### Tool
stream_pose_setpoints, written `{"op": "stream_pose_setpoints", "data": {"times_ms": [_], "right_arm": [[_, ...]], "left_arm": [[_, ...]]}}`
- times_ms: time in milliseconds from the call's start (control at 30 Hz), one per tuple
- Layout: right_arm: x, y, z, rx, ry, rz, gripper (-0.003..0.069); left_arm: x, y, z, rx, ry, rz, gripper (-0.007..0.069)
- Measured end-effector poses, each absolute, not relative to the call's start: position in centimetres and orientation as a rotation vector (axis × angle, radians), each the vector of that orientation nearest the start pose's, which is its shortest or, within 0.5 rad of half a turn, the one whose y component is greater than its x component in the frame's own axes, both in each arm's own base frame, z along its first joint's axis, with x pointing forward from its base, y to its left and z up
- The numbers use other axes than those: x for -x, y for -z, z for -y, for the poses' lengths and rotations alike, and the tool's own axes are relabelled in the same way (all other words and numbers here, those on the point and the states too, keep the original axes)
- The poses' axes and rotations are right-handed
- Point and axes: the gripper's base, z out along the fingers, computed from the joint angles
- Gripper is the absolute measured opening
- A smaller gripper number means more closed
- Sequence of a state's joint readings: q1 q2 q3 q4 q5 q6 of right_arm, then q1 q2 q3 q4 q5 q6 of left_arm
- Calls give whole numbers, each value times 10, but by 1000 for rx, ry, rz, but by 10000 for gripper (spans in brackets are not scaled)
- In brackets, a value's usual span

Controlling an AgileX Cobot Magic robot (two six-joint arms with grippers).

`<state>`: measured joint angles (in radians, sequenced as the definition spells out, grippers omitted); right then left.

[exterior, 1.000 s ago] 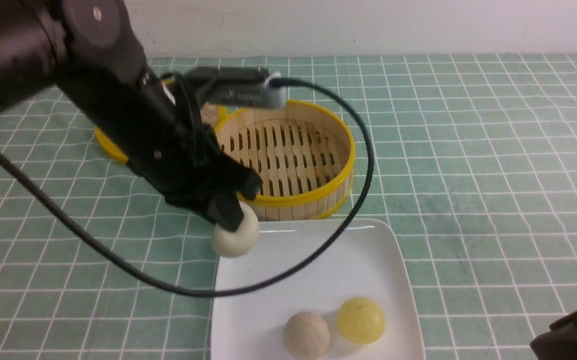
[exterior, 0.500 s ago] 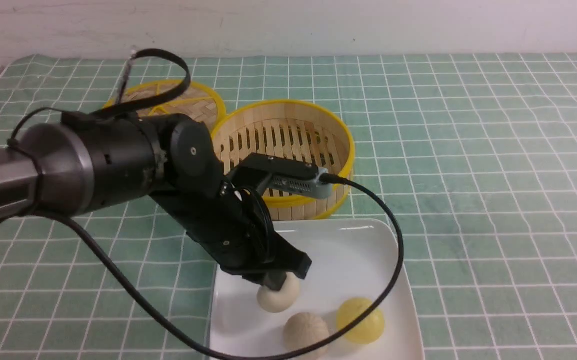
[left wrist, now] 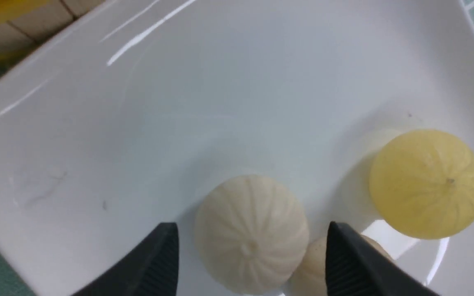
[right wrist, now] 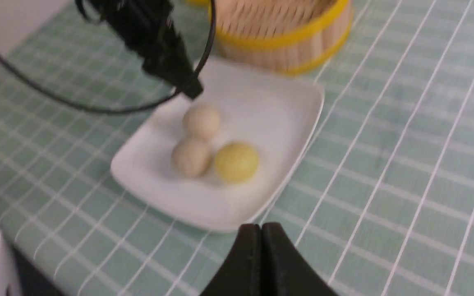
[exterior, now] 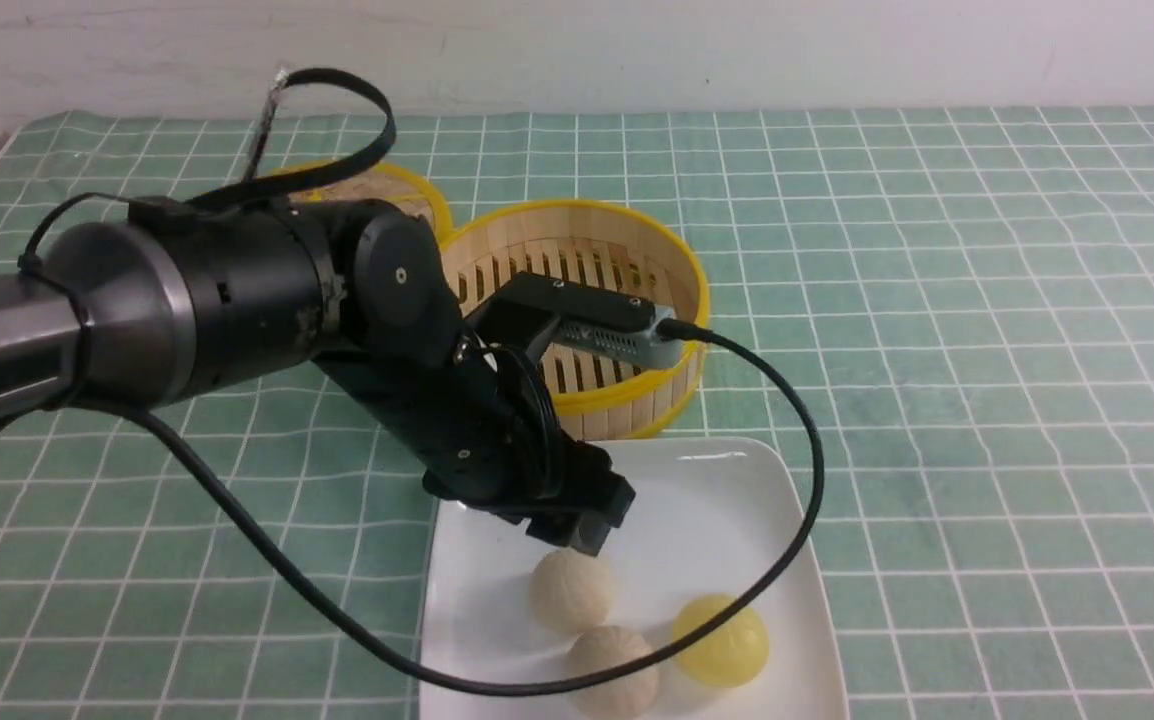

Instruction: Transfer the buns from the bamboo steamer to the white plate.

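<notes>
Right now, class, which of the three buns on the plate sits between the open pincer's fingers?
The off-white bun farthest from the plate's near edge; the other off-white bun and the yellow bun lie clear of the left pincer.

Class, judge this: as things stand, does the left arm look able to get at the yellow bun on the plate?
Probably yes. The left gripper hangs open over the white plate, and the yellow bun lies uncovered beside it.
</notes>
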<state>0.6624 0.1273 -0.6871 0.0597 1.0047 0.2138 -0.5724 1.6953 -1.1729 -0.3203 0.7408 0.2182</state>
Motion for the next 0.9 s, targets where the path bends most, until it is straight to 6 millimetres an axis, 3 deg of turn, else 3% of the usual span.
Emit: {"op": "stream_pose_setpoints", "data": {"times_ms": [233,400,533,733,900], "right_arm": [[-19,-288,-16,402,-646,-1786,0],[-31,-270,-25,384,-662,-1711,2],[-33,-268,-27,373,-674,-1666,4],[-34,-269,-27,370,-678,-1651,9],[-34,-269,-27,369,-678,-1650,13]], "left_arm": [[-280,-275,203,-801,477,-2536,463],[-277,-285,201,-794,482,-2514,391],[-277,-285,201,-799,474,-2517,299],[-277,-285,201,-798,474,-2519,39],[-278,-285,201,-793,474,-2510,1]]}}
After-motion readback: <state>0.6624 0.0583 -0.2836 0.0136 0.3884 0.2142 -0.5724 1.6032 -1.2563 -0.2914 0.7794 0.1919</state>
